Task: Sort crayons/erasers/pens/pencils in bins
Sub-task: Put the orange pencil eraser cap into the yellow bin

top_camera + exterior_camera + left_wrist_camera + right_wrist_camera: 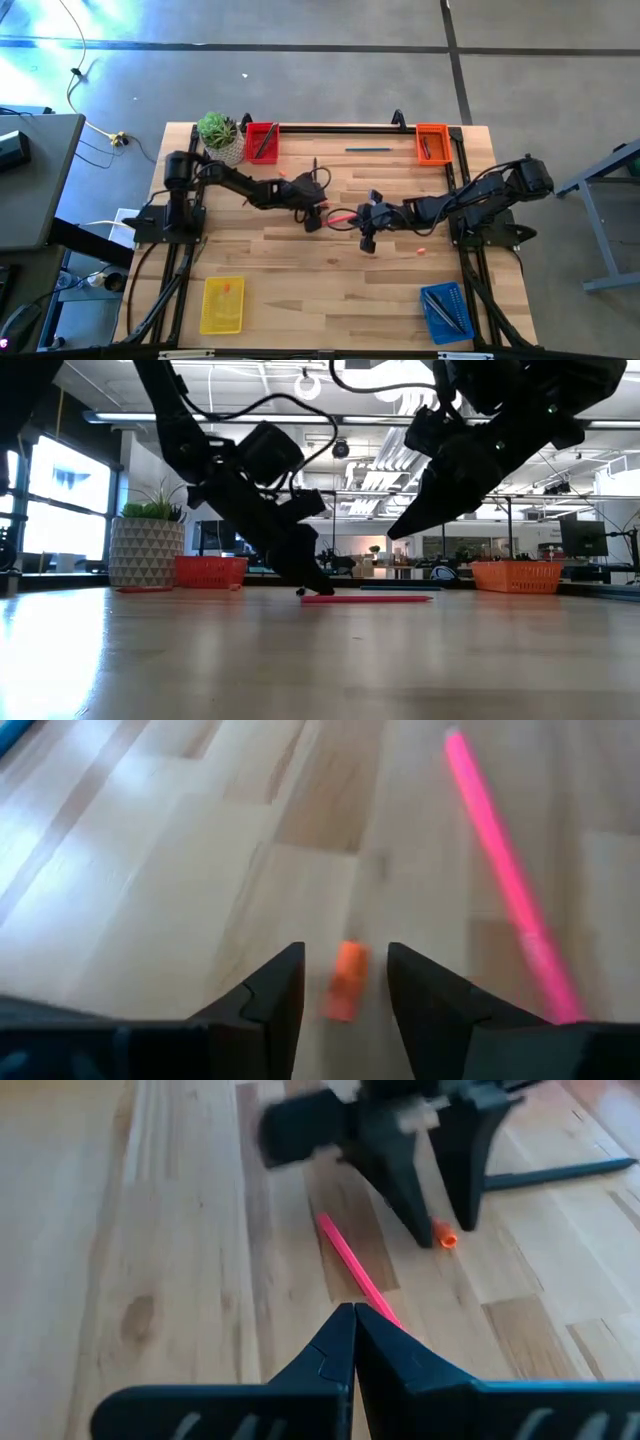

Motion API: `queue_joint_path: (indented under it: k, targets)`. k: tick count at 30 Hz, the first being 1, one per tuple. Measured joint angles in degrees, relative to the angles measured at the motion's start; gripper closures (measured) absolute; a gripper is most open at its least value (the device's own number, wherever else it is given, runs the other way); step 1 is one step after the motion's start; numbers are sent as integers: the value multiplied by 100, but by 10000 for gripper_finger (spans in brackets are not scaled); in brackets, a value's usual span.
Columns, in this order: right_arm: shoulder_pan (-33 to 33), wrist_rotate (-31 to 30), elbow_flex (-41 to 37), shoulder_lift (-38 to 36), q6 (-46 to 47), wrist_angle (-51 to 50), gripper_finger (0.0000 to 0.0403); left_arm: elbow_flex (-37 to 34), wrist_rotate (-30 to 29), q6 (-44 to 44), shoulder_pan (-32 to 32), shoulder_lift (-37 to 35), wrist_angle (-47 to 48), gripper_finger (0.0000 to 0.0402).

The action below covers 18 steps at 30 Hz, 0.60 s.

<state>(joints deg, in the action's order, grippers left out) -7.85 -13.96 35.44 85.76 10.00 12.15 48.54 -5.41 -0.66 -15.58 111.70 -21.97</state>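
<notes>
So my left hand (345,995) is down low over the middle of the desk (300,280) with its fingers spread, and a stubby orange eraser (347,980) sits right in the gap between them, lying on the wood. Nothing gripped, the fingers are apart with the eraser loose between. From my right wrist view you can see that eraser (445,1237) by the tips of the left fingers.

If I'm going for the pick here, the trick is staying centred: the eraser is short and round, so I'd guess it rolls or squirts out if one finger touches first. I'd go straight down, get the tips nearly on the wood, then close slow across its width. Which bin it belongs in I can't be sure; the yellow bin (222,305) at the near left corner looks like it has something orange in it already.

My right hand (352,1320) is clenched shut, empty, hovering just over the long pink stick (343,215) lying beside the eraser. Better not bump that.

The desk is pale butcher-block, smooth, kind of slippery-looking. Red bin (261,141) and orange bin (431,142) along the far edge, blue bin (443,311) near right, a potted plant (219,135) by the red one. Beyond it, an open workshop with ceiling strip lights.
</notes>
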Motion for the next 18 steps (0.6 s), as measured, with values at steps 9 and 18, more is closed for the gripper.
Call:
queue_joint_path:
  k: [9,18]
  targets:
    - [-81,0,0,0,-2,15,403,175,106,-217,-82,362,-111,320]
    - [-81,-2,0,0,-19,43,403,159,86,-479,-83,113,287,392]
